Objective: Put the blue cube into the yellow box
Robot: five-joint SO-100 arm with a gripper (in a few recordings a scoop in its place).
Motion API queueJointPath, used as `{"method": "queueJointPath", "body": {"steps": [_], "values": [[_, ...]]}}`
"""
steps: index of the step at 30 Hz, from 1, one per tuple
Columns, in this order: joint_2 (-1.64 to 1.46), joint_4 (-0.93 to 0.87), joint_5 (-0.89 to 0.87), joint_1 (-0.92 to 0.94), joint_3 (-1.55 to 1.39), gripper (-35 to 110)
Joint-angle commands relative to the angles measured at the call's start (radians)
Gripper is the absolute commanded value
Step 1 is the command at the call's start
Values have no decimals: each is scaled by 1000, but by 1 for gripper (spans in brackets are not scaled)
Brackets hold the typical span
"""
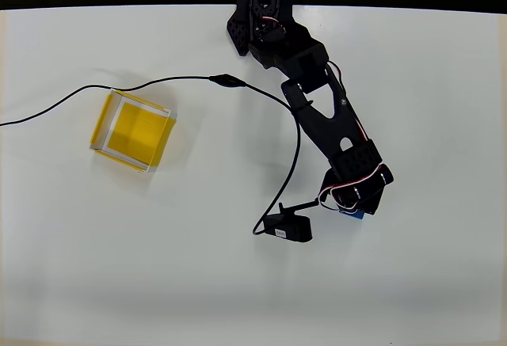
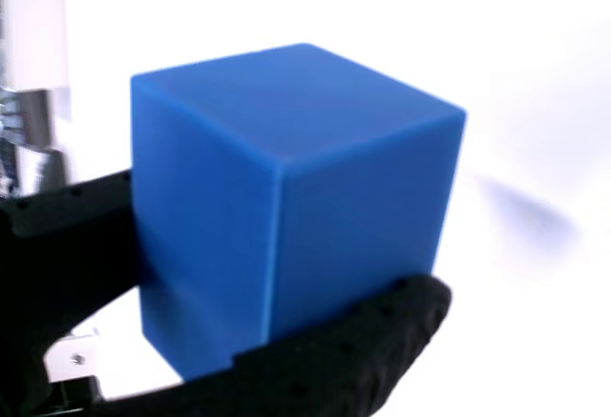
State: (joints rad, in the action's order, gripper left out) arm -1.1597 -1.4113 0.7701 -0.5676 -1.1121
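There was one blue cube (image 2: 286, 207) and one yellow box (image 1: 132, 131) on the white worktop (image 1: 198, 275). The arm (image 1: 321, 116) reached out to the overhead view's lower right, well apart from the box. Its claw (image 2: 277, 274) was closed on the cube, black fingers (image 2: 363, 341) pressing opposite faces.

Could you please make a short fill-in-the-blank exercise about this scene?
1. The fingers press on the sides of the ____ cube.
2. In the overhead view, the yellow box lies to the ____ of the arm.
3. A thin ____ cable runs past the box.

Missing words: blue; left; black
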Motion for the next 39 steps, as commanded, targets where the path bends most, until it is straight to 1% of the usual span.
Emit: {"method": "queueJointPath", "body": {"steps": [1,4,13,21,24,30,34,39], "values": [[-344,5,74,107,-58,12],[-474,31,146,216,-164,12],[-825,187,356,621,-520,12],[-1045,273,518,962,-719,12],[-1080,362,586,1092,-801,13],[-1080,601,707,1316,-956,13],[-1032,753,739,1390,-1031,14],[-973,853,752,1416,-1080,14]]}}
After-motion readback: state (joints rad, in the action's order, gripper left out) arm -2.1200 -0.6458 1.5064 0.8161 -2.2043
